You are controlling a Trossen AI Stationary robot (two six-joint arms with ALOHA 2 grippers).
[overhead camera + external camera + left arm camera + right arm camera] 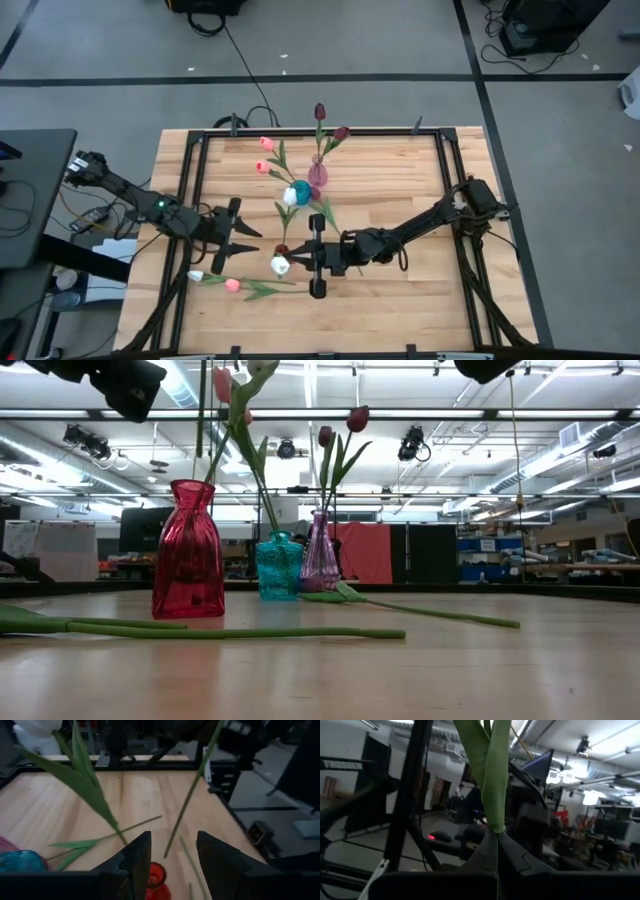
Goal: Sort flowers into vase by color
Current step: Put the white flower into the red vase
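Observation:
My right gripper is shut on a white-headed tulip, which stands upright over the red vase. Its stem drops to the vase's mouth; whether it is inside, I cannot tell. My left gripper is open, left of the red vase and above it, touching nothing. The teal vase holds pink tulips. The purple vase holds two maroon ones. A white and a pink tulip lie flat on the table. My right gripper pinches the white tulip's green stem between its two fingers, just below the leaves. The fingers come level from the table's right and lie across the stem. The tulip is upright, head above the fingers, lower stem hanging toward the red vase's mouth.
The three vases stand close together mid-table, tall stems and leaves rising above them. A loose stem lies on the wood right of the purple vase. A black frame runs round the table top. Bare wood lies near and right.

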